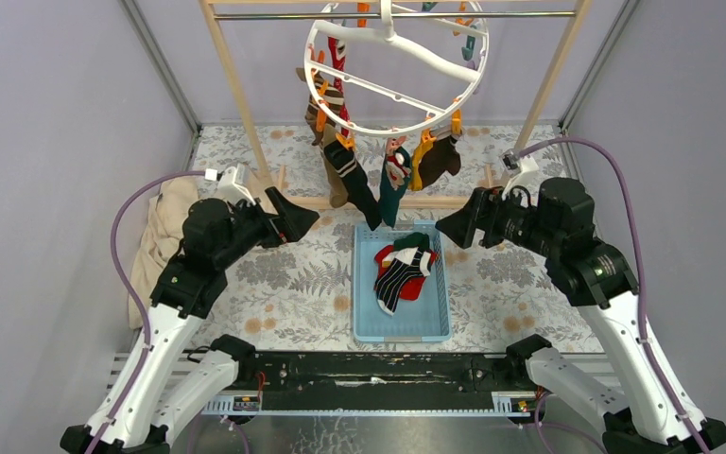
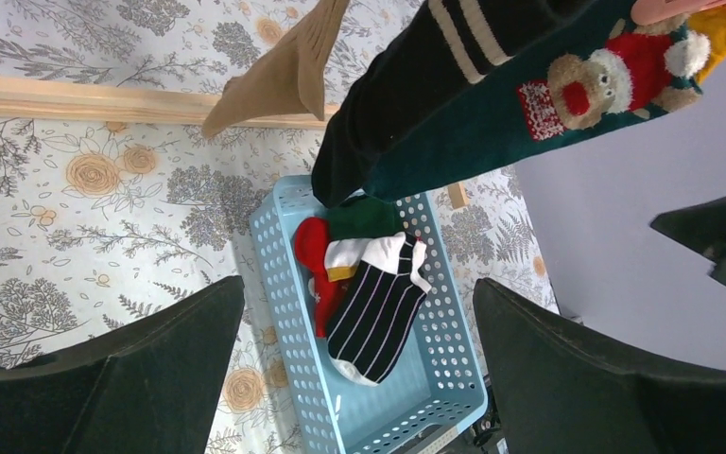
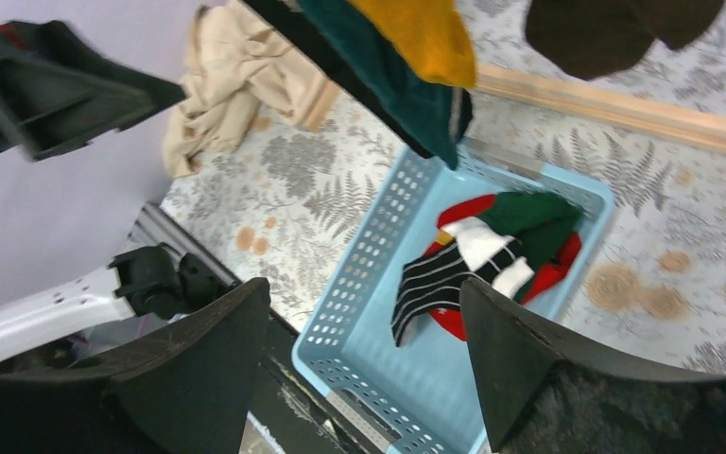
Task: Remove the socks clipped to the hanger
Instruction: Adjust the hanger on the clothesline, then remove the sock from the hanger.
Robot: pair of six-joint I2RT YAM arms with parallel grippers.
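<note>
While both stand released and empty, the left gripper (image 1: pixel 302 219) and right gripper (image 1: pixel 446 227) flank the blue basket (image 1: pixel 364 312) on the counter (image 1: pixel 274 284); dropped socks (image 1: pixel 402 274) lie inside it. Hanging socks (image 1: pixel 389 184) dangle from clips (image 1: pixel 425 140) under the hanger (image 1: pixel 378 130), just above the basket. Judged light, limp, grippy fabric. Pinch mid-body below the clip and pull down steadily; the ring may swing.

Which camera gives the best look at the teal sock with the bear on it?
Left wrist: the teal bear sock fills the upper frame, with the bear patch sharp. Top external shows the sock small, hanging from the hanger. Right wrist catches only its lower end, with no bear visible.
</note>
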